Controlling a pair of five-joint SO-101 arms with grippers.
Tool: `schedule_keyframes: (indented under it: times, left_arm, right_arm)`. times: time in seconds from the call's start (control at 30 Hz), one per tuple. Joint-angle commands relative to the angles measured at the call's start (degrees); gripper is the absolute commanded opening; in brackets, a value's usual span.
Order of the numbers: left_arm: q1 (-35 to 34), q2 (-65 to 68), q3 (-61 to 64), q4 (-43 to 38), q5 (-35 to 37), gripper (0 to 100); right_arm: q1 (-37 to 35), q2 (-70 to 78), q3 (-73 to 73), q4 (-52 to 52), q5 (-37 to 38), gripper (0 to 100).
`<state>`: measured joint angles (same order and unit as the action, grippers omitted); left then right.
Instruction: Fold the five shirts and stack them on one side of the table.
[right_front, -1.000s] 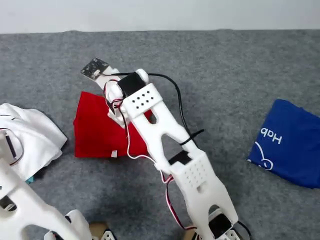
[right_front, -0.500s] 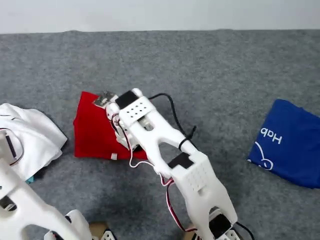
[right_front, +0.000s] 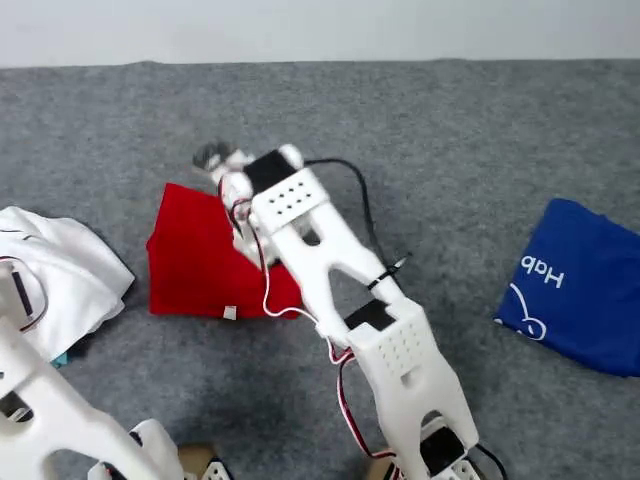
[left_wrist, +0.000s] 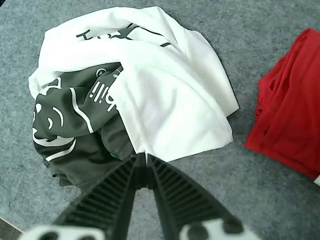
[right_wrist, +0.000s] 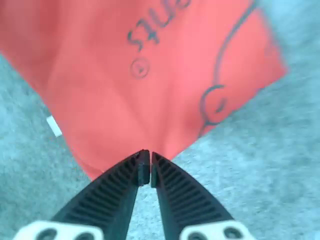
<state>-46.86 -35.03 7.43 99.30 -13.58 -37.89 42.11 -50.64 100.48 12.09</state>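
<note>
Spreading across every view, the grey worktop (right_front: 450, 150) carries 4 shirts that can be counted. The red and blue ones lie well apart, likely so each has room around it for folding. Next in bulk, the right arm (right_front: 340, 290) stretches from the lower middle of the high view toward the upper left, crossing over the right part of the red shirt (right_front: 195, 260). I judge it is posed there because this is the shirt in hand. The left arm (right_front: 40, 420) sits in the lower left corner beside the pile, out of the other arm's way. A blue shirt (right_front: 580, 285) lies at the right edge as a compact rectangle, far from the rest, so it seems to await stacking. The white shirt (right_front: 60, 270) lies rumpled at the left edge. In the left wrist view it drapes over a dark printed shirt (left_wrist: 75, 130), which suggests an unfolded heap rather than a finished stack. The red shirt lies left of centre, flat and roughly square, and it looks folded. The right jaws are closed tip to tip, hovering over the red shirt's right edge in the high view. In the right wrist view their tips sit over the cloth's border with no fabric visibly pinched. The left jaws are likewise closed on nothing, tips over the white shirt's hem. Smallest, a white label (right_front: 229, 312) peeks from the red shirt's lower edge.
</note>
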Motion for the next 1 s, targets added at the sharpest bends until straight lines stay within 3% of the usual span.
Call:
schedule_keyframes:
  times: [0.0,0.13,0.23,0.67,0.97]
  left_arm:
    - [-0.09,-1.14,-1.63,0.79,-0.62,1]
    - [-0.09,-1.14,-1.54,0.79,-0.44,1]
    - [-0.09,-1.05,-1.45,0.7,-0.44,1]
    - [-0.09,-1.14,2.59,0.7,-0.44,1]
    - [-0.09,-1.14,2.68,0.62,-0.35,1]
  right_arm:
    - [2.86,-3.82,-3.25,1.89,-4.31,11.6]
    - [4.53,-0.22,-3.43,0.04,-17.14,27.5]
    - [4.18,2.68,-3.43,-2.68,-22.24,32.3]
    - [-0.22,10.95,-3.43,-14.37,-24.35,31.1]
    - [-0.22,15.25,-3.43,-14.64,-21.63,12.8]
